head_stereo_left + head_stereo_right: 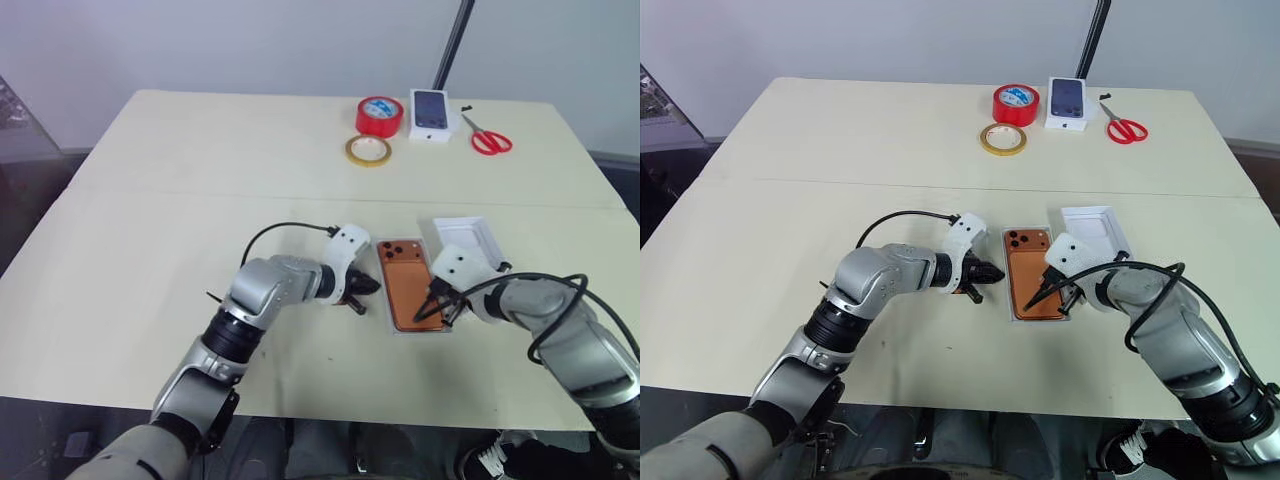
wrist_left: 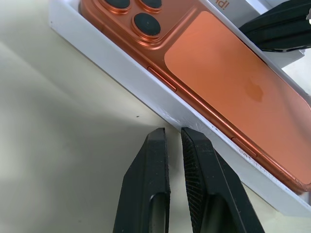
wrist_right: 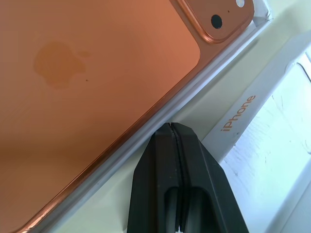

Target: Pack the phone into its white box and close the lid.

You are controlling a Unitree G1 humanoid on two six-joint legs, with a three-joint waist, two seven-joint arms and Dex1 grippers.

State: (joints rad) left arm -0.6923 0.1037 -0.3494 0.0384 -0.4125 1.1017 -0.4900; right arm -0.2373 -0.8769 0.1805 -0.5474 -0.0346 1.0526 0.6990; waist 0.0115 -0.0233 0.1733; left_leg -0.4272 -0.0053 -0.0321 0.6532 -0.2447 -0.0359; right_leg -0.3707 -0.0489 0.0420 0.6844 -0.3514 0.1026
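The copper-orange phone (image 1: 408,285) lies camera side up inside the shallow white box (image 2: 146,92) at the middle of the table. My left gripper (image 1: 372,286) sits on the table just to the left of the box's long wall. Its fingers (image 2: 155,170) are almost together with nothing between them. My right gripper (image 1: 434,302) is shut at the box's right rim, its tip (image 3: 171,127) over the gap between the box and the lid. The white lid (image 1: 470,237) lies open side up just right of the box, with orange lettering on its side wall.
At the far side of the table stand a red tape roll (image 1: 379,115), a yellow tape ring (image 1: 368,150), a small white box printed with a dark phone (image 1: 431,115) and red-handled scissors (image 1: 487,135). A seam crosses the tabletop behind the box.
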